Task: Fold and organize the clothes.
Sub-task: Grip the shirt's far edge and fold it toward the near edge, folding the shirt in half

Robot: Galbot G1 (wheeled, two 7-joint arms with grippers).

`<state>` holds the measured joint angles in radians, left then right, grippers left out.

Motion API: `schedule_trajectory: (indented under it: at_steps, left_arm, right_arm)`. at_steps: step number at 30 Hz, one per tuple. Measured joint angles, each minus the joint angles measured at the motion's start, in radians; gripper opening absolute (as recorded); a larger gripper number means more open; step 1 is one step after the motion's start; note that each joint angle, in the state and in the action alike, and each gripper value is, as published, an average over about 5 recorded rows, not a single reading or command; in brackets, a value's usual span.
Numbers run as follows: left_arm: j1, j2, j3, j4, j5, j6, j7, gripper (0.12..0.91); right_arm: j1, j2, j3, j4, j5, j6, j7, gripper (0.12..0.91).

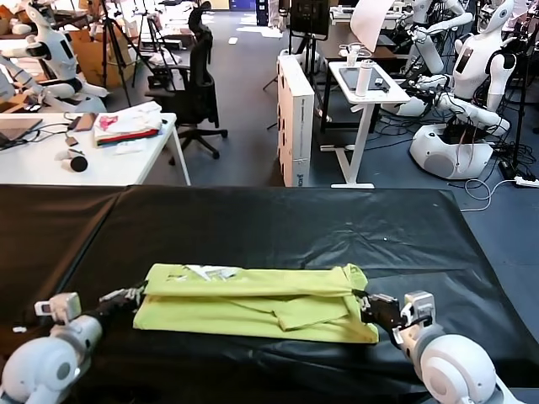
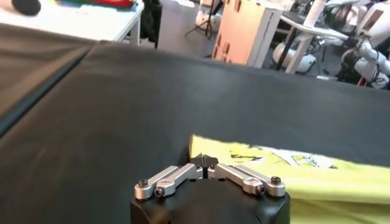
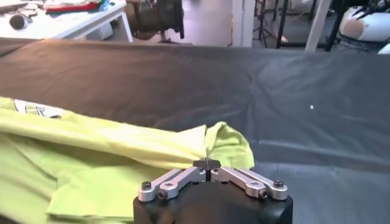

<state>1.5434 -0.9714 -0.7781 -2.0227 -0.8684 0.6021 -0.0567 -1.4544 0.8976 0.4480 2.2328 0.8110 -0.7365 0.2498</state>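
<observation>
Between the two grippers: the lime T-shirt [image 1: 253, 303] lies flat on the black worktop [image 1: 278, 227], spanning the gap from one gripper to the other
Left gripper [image 1: 135, 296]: jaws closed at the shirt's near-left edge; in the left wrist view [image 2: 203, 163] the tips meet just at the corner of the cloth, and whether a pinch of fabric is caught there I cannot tell
Right gripper [image 1: 371, 308]: jaws closed at the shirt's right end; in the right wrist view [image 3: 206, 165] the tips sit just beside a bunched fold of cloth, a hold on it not clear
Done so far: the shirt is already doubled lengthwise into a long band, with a sleeve turned in on top toward the right gripper and the white print [image 1: 210, 272] showing along the far edge near the left gripper
Left to do: by my reading, the band needs folding across its length into a compact packet, then setting aside tidily
Loose ends: the right end is rumpled, not squared, and likely wants smoothing
Stage: roughly midway, as a judgement
</observation>
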Motion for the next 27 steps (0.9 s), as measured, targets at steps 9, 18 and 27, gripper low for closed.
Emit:
schedule_trajectory:
  at_steps: [9, 18, 27]
  left_arm:
    - [0.042, -0.026, -0.014, -0.005, 0.021, -0.012, 0.001, 0.149]
    - [0.062, -0.038, -0.036, -0.036, 0.04, -0.014, -0.012, 0.492]
    - [0.0, -0.052, -0.033, -0.007, 0.033, -0.026, -0.036, 0.898]
  right_arm:
    - [-0.018, 0.009, 0.006, 0.011, 0.003, 0.0, -0.035, 0.206]
    - [-0.007, 0.013, 0.061, 0.033, 0.002, 0.0, -0.057, 0.743]
    - [0.103, 0.067, 0.062, -0.09, -0.042, 0.032, -0.056, 0.906]
